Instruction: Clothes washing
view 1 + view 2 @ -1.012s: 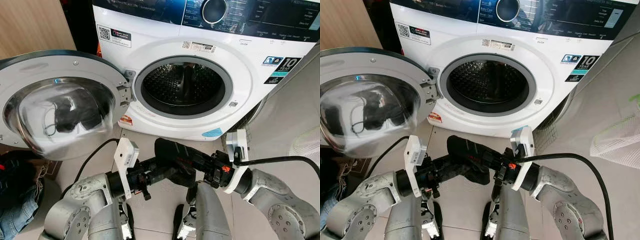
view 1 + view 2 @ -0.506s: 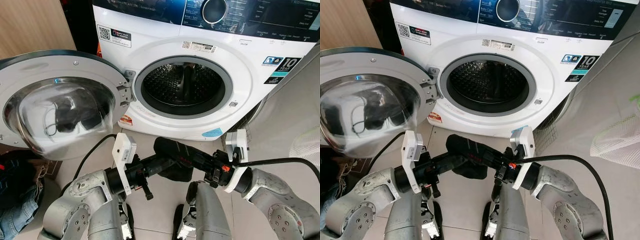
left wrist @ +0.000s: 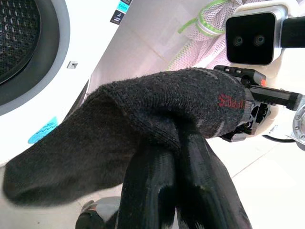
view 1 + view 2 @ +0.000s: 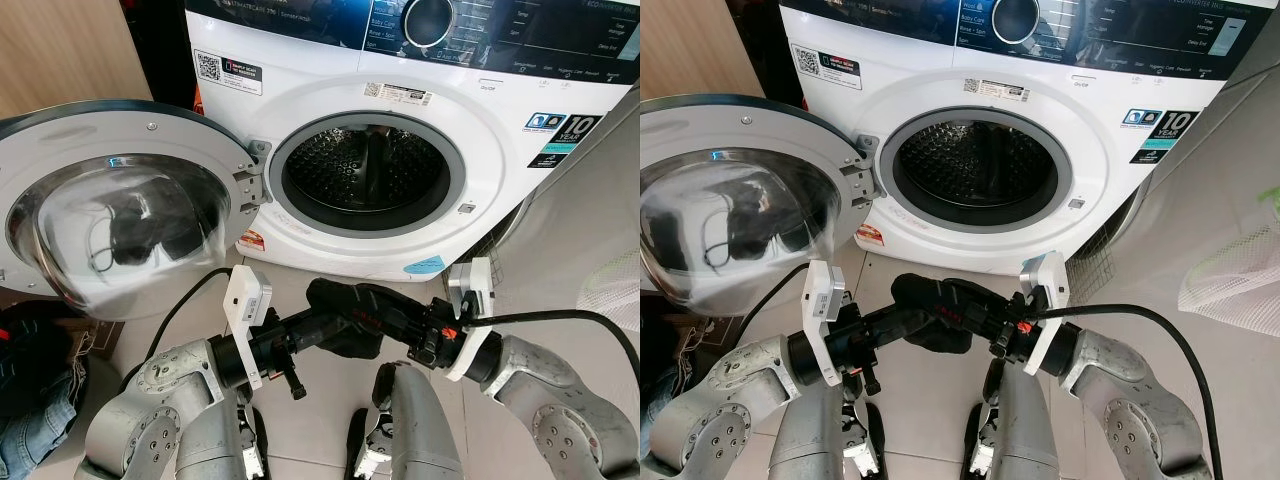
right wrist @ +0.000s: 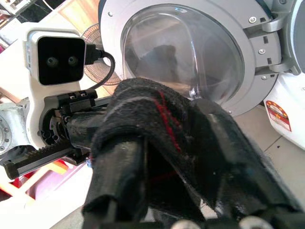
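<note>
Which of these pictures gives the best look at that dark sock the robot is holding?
The left wrist view: the sock spans the frame, knit and red lettering clear. The eye views show it small between both grippers; the right wrist view shows a bunched, close-up part.

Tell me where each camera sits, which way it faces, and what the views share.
Left and right eye views: on the head, looking down at the washing machine, its open door and both silver arms.
Left wrist view: along the left hand into the black sock, toward the right arm.
Right wrist view: along the right hand, toward the door and left arm.
Shared: all four show the sock.
</note>
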{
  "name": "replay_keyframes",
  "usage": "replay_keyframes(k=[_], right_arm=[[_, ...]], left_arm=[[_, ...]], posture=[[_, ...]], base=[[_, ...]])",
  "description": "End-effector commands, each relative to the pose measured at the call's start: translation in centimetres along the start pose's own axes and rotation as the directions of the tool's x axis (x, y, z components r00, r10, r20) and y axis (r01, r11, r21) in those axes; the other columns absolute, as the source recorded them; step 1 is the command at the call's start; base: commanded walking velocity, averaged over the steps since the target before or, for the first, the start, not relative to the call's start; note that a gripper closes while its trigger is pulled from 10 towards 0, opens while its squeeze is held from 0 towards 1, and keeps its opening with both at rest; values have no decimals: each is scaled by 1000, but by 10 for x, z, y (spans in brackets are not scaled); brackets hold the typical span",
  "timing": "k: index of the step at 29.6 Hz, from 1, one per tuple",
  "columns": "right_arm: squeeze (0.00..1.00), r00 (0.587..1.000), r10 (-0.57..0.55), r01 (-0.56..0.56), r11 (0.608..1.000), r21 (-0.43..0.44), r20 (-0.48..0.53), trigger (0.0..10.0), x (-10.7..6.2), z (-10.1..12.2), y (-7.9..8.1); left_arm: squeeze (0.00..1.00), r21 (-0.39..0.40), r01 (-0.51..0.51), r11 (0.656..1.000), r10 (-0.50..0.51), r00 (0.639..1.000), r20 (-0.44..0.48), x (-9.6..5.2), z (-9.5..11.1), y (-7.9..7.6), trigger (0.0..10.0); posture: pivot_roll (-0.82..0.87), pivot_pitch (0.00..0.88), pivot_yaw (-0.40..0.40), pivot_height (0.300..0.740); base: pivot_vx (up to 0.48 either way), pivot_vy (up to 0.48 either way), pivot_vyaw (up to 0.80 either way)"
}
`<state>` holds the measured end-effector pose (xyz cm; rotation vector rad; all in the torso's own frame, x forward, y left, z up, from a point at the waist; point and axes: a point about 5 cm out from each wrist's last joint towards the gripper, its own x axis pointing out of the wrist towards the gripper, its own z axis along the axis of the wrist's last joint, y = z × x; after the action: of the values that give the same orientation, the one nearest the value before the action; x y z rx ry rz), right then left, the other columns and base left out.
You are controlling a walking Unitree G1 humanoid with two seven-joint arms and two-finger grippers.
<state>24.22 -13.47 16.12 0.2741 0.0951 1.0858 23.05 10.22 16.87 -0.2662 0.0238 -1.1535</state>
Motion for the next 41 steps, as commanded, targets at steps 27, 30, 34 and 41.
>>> replay_keyframes(k=[27, 30, 34, 41], right_arm=[[0, 577, -816, 746, 538, -392, -21, 10000, -48, -3, -106], [0, 573, -820, 755, 533, -381, -12, 10000, -47, -3, -106], [0, 573, -820, 755, 533, -381, -12, 10000, -47, -3, -106], [0, 573, -820, 755, 533, -381, -12, 10000, -47, -3, -106]], left_arm=[[0, 96, -183, 978, 185, 983, -13, -1, -3, 18, 745], [0, 141, -249, 958, 253, 967, -16, -2, -4, 26, 4078], [0, 141, -249, 958, 253, 967, -16, -2, -4, 26, 4078], [0, 141, -249, 958, 253, 967, -16, -2, -4, 26, 4078]], posture=[[109, 283, -108, 577], [109, 283, -108, 577], [109, 283, -108, 577], [109, 283, -108, 577]], base=[[0, 0, 0], [0, 0, 0], [0, 0, 0], [0, 0, 0]])
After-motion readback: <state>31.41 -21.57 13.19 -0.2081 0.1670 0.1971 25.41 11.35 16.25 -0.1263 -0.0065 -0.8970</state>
